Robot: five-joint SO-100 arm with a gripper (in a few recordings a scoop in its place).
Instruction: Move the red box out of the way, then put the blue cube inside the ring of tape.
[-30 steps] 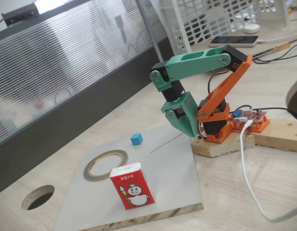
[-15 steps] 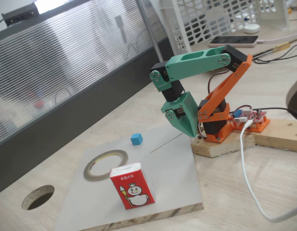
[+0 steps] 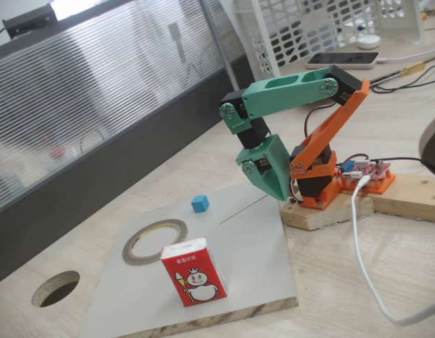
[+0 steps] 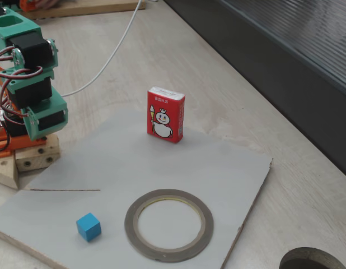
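Hanging folded beside its orange base, the green claw points down at the upper right corner of the pale grey board; its tips sit together with nothing between them, so it reads as clenched and empty. In the other fixed view the claw shows at the left edge, tips included, closed and empty.

Outward from the claw, down and to the left in the first fixed view, lies the tiny solid bright-blue cube, near the board's far edge and apart from everything. Further down-left lies the thin flat greyish-tan ring of tape, flat on the board with its hollow centre bare. Lowest in that frame, just below the ring and close to the board's front edge, stands the small red rectangular carton with a white top and a white snowman figure, upright, its long axis vertical.

In the other fixed view the red carton stands upper centre, well apart from the ring at bottom centre and from the cube at lower left.

The coming move, as I judge it, turns on this: the carton is the farthest of the three from the claw, across the board near its front edge, so the arm must unfold and reach to it, with the cube and ring off to the side, taking care not to brush either.
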